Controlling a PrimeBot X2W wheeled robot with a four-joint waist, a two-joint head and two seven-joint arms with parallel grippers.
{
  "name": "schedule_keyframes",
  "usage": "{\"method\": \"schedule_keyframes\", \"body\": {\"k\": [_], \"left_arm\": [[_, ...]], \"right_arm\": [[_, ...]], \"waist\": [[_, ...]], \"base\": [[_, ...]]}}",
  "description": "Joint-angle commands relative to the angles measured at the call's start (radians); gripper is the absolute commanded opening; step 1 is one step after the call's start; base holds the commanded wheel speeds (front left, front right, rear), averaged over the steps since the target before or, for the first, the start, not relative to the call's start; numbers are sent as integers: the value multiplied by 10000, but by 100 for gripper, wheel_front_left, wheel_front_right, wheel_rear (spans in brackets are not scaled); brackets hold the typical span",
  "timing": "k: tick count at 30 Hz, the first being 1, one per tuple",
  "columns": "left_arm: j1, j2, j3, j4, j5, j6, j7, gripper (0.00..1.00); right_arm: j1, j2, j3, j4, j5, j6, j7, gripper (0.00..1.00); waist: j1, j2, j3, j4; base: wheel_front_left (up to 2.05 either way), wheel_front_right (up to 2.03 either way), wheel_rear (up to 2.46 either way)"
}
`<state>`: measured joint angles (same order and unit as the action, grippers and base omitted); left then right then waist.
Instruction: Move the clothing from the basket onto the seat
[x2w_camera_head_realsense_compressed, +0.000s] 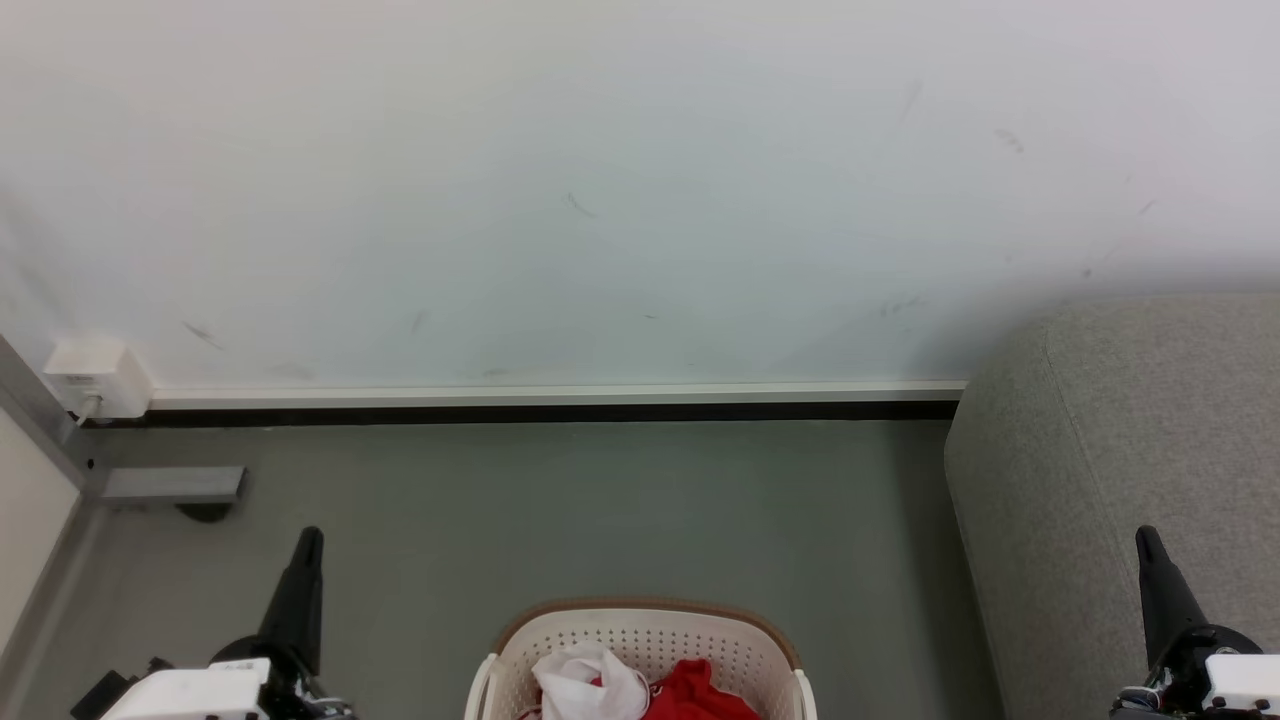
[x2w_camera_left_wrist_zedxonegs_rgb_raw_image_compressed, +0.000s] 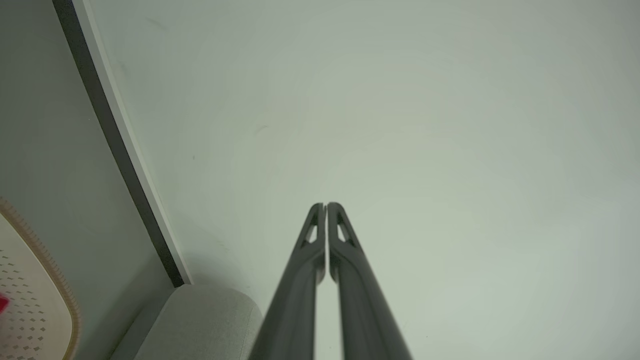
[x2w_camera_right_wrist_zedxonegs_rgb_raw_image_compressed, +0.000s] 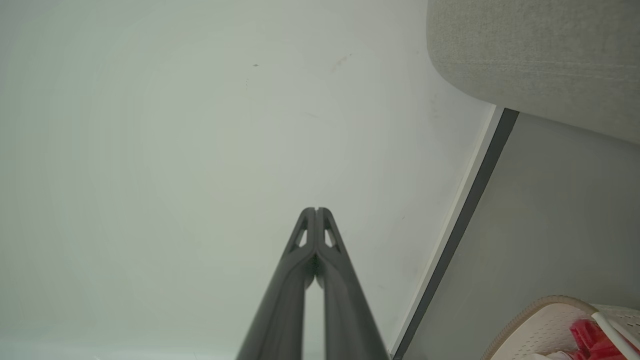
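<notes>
A plain white painted wall (x2w_camera_head_realsense_compressed: 600, 200), flecked with faint dark scuffs, stands well beyond the jaws of the left gripper (x2w_camera_head_realsense_compressed: 308, 538) and of the right gripper (x2w_camera_head_realsense_compressed: 1148, 535). At its foot a white skirting strip (x2w_camera_head_realsense_compressed: 550, 394), black-lined below, meets a smooth grey-green floor (x2w_camera_head_realsense_compressed: 620, 500) spreading between the two pairs of jaws. Beyond and left of the left jaws sit a white boxy wall socket (x2w_camera_head_realsense_compressed: 95, 378) and a flat grey metal bar (x2w_camera_head_realsense_compressed: 172, 484). A large grey textured-fabric sofa (x2w_camera_head_realsense_compressed: 1120, 450), round-cornered, rises just beyond the right jaws. The light is soft and even.
</notes>
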<state>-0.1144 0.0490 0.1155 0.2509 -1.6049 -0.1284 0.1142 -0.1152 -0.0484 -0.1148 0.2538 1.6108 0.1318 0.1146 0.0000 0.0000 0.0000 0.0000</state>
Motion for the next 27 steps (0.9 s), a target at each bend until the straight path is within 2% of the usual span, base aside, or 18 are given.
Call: {"method": "schedule_keyframes", "body": {"k": [1,27], "left_arm": [[-63,24,12,-27,-128,-20,47,0],[-63,24,12,-26,-128,-20,47,0]], "right_arm": [[-56,-37,-38,-56,12,-23,38,0],[-56,-37,-38,-56,12,-23,36,0]], "waist": [[0,0,0,0],[0,0,0,0]], "base": [[0,0,0],[0,0,0]]}}
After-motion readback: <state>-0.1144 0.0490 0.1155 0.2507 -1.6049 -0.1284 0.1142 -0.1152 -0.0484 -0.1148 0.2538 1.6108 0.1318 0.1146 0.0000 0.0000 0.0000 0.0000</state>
